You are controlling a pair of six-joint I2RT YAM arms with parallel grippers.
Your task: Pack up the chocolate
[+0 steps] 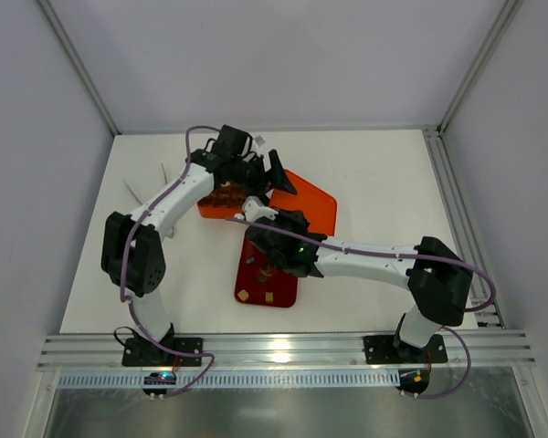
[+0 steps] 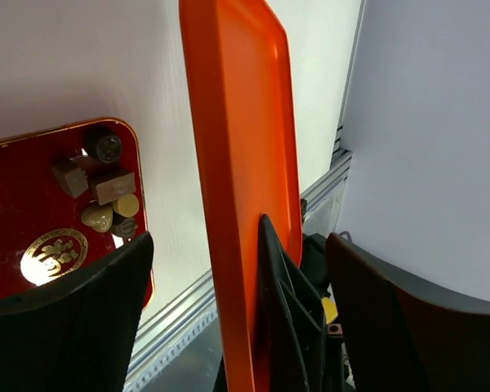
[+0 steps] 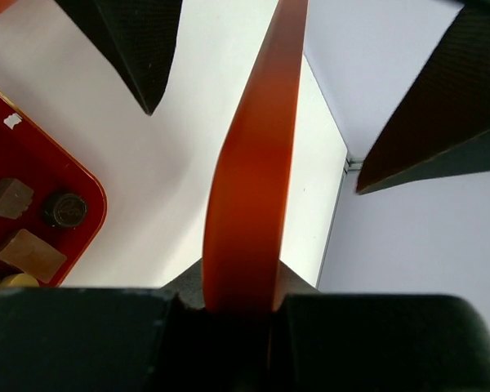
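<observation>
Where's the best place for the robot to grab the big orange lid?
Probably by its rim. The orange lid is thin and flat, and its broad faces look too wide to span. So a hand should come in edge-on, in line with the sheet, with one finger on each face. The right hand grips it just that way.

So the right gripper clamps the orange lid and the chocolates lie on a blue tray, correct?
The tray is dark red, not blue; the left wrist view shows it. The right gripper does clamp the orange lid, and the chocolates lie on that tray.
</observation>
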